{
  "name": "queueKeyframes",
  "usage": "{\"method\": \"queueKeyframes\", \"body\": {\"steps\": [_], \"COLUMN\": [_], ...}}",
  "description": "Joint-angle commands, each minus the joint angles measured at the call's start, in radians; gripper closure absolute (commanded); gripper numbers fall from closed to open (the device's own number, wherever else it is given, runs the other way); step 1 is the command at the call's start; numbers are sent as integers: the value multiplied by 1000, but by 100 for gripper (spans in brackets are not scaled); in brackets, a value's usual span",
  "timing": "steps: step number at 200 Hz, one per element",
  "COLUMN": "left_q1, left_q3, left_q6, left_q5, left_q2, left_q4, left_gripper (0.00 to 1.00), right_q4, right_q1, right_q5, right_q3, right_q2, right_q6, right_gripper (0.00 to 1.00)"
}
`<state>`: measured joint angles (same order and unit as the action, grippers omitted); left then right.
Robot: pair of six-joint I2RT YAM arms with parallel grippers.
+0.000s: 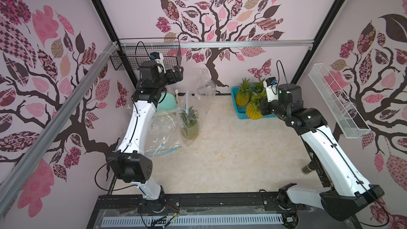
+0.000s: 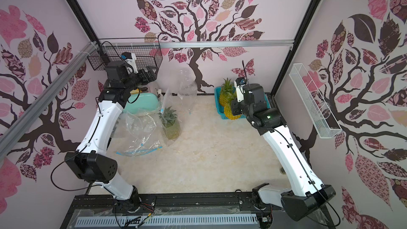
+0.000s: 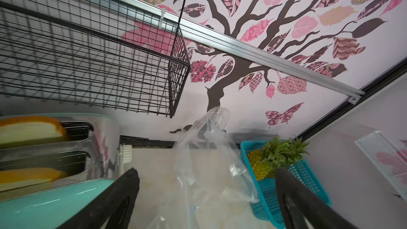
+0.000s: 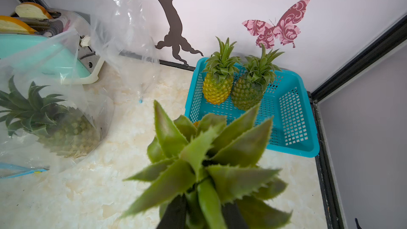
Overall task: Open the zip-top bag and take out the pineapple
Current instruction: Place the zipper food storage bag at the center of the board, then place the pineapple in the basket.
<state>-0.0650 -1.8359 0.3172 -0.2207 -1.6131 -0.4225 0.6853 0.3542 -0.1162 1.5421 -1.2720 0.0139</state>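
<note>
Far right of the table: right gripper [image 4: 203, 213] pinched shut on the leaf crown of the free pineapple [image 1: 253, 111]. The fruit hangs upright, long axis vertical, at the near edge of the blue basket [image 4: 293, 117]. The basket interior lies farther back and right of the fruit. A yellow pineapple [image 4: 217, 89] and a green pineapple [image 4: 248, 91] already stand at its far end. As I judge it, the drop wants a short carry far-right, then a lower. Right arm is the only one in reach.

Left gripper [image 1: 178, 72] is up at far left by the black wire basket [image 1: 132, 62], jaws spread wide, holding nothing. Clear empty bag [image 1: 206, 83] is just right of it; airborne or leaning on the far wall, can't tell. Bagged pineapple [image 1: 190, 126] stands upright mid-left, well apart from both grippers.
</note>
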Motion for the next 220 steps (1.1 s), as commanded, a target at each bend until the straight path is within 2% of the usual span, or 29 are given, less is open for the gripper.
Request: {"method": "queueKeyframes", "body": {"steps": [1,45,76,103,141,179,220], "left_q1": [5,4,4,4,5,5,5], "left_q3": [91,358,553,672,709,745,778], "left_q6": [-159,-278,-259,-220,-203,-178,-178], "left_q5": [34,-68,-115,-128,-117,-129,-149], "left_q2": [124,349,452,476,455,492,539], "left_q4": [-31,48,149,248,258,282,285], "left_gripper": [2,2,2,2,2,2,2], "right_q4": [-119,-130,-137,-98,-23,43,41], "right_q1": [-34,-79,-104,-115,-122,-132,-132], "right_q5": [21,19,24,35,38,55,70], "right_q3": [32,120,194,305,469,604,624], "right_q2": [-19,-135,-215,-295,-420,-531,-603], "right_q6": [-13,-1,-4,1,11,-3,-34], "right_gripper": [100,100,100,100,100,100,100]}}
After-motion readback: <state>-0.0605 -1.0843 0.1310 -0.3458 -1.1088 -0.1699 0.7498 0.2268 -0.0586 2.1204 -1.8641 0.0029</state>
